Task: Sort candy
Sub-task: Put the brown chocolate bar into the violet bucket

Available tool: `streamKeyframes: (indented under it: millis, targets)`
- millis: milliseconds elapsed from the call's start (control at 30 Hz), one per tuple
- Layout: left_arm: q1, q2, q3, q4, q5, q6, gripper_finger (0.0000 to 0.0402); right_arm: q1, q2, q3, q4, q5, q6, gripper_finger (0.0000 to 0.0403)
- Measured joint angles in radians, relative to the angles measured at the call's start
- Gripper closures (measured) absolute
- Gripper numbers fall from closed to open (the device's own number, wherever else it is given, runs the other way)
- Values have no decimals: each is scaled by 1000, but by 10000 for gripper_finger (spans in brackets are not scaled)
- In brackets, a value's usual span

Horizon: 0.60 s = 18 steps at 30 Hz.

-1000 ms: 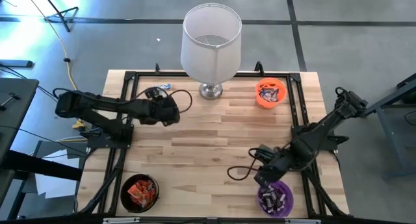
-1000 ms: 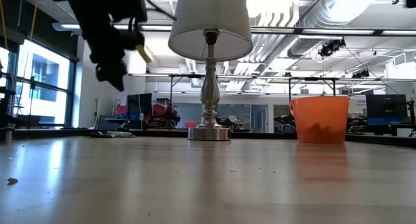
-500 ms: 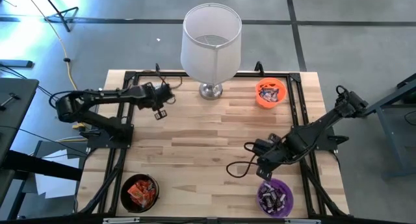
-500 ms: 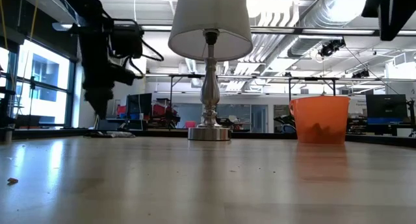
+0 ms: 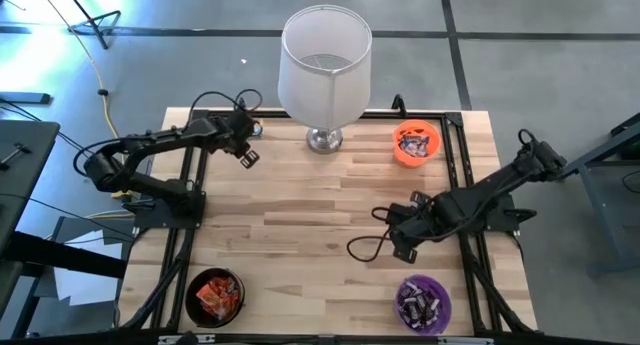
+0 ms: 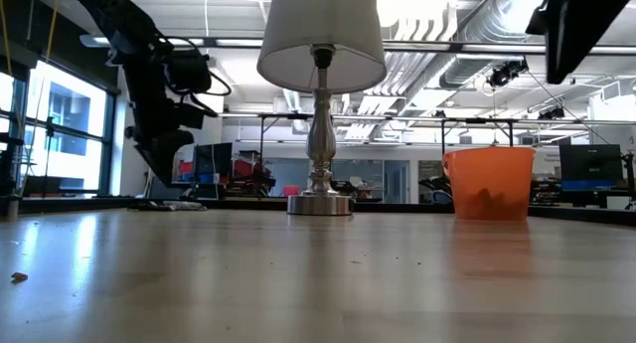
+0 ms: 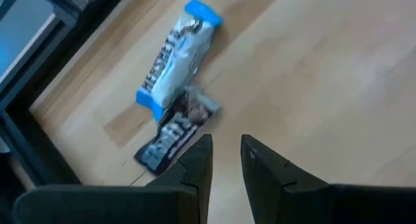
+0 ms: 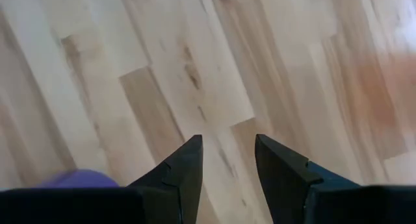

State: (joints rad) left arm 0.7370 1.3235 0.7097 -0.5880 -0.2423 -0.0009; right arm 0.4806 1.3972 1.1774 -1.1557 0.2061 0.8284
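Two candy pieces lie flat on the wooden table near its far left corner: a blue-white bar point(image 7: 174, 58) and a dark brown bar point(image 7: 177, 134), end to end and touching. My left gripper point(image 7: 226, 149) point(image 5: 243, 145) hangs just above the table beside the dark bar, pointing steeply down. Its fingers are open by a narrow gap over bare wood. My right gripper point(image 8: 227, 143) point(image 5: 398, 247) stands open over bare table, a little to the far side of the purple bowl point(image 5: 423, 303), which holds several candies.
A white-shaded lamp point(image 5: 323, 65) stands at the far middle, close to the right of my left gripper. An orange bowl point(image 5: 416, 142) of candy sits at the far right, and a black bowl point(image 5: 214, 295) of orange-red candy at the near left. A black frame rail point(image 7: 39, 74) runs just past the two bars.
My left arm has swung toward the table's far edge and sunk a little, and its gripper has turned and come beside the two bars. My right gripper has left its place over the purple bowl and gone toward the table's middle, rolling as it went.
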Motion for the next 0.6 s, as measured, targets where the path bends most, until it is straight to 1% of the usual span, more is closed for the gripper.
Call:
streamKeyframes:
  millis: [200,300,433,600]
  targets:
    - [37,0,0,-110,4,148,336,-43,0,0,0,-1,-36,268]
    - [50,0,0,-159,5,197,336,-52,0,0,0,-1,-37,268]
    - [63,0,0,-164,8,225,336,-56,0,0,0,-3,-44,268]
    - [70,0,0,-163,53,263,336,-56,0,0,0,-3,-44,268]
